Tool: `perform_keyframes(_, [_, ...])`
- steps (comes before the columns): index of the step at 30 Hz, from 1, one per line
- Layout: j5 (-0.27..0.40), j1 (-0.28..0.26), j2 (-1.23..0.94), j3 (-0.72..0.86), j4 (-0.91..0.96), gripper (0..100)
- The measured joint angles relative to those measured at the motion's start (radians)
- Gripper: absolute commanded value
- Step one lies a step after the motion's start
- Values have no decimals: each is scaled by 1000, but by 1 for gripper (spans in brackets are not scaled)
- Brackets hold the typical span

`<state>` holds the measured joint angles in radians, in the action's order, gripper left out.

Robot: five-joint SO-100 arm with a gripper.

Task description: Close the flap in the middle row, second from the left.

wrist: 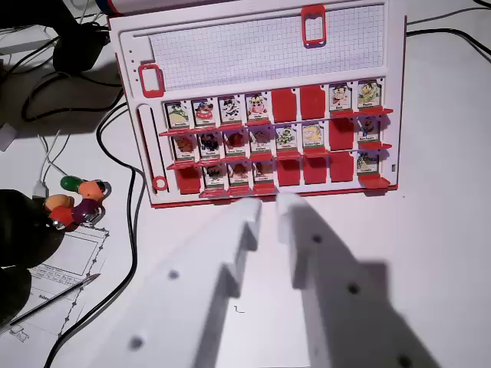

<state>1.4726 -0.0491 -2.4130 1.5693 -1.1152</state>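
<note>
Wrist view: a red and white game board (261, 107) lies on a white table (445, 253), its far part a gridded white panel with two small red sliders. Below the panel run three rows of small picture flaps. Some stand up showing cartoon faces; others lie down as plain red squares.

In the middle row, the second flap from the wrist view's left (209, 142) stands upright, showing a dark-haired face. Its neighbours on either side are upright too. The small print under each face is too blurred to read.

The white gripper (267, 208) fills the lower middle of the picture. Its two fingers are slightly apart with nothing between them, and the tips sit just at the board's near red edge, near the bottom row, apart from the task's flap.

At the wrist view's left, black cables (130, 207) trail across the table. A small colourful toy figure (83, 201) lies near a printed paper sheet (65, 264), and a dark blurred shape sits at the left edge.
</note>
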Motion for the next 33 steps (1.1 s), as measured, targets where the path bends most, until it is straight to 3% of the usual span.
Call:
perform_keyframes(25, [-12, -6, 31, 0, -9, 2])
perform_keyframes(33, [-51, -20, 140, -133, -83, 2])
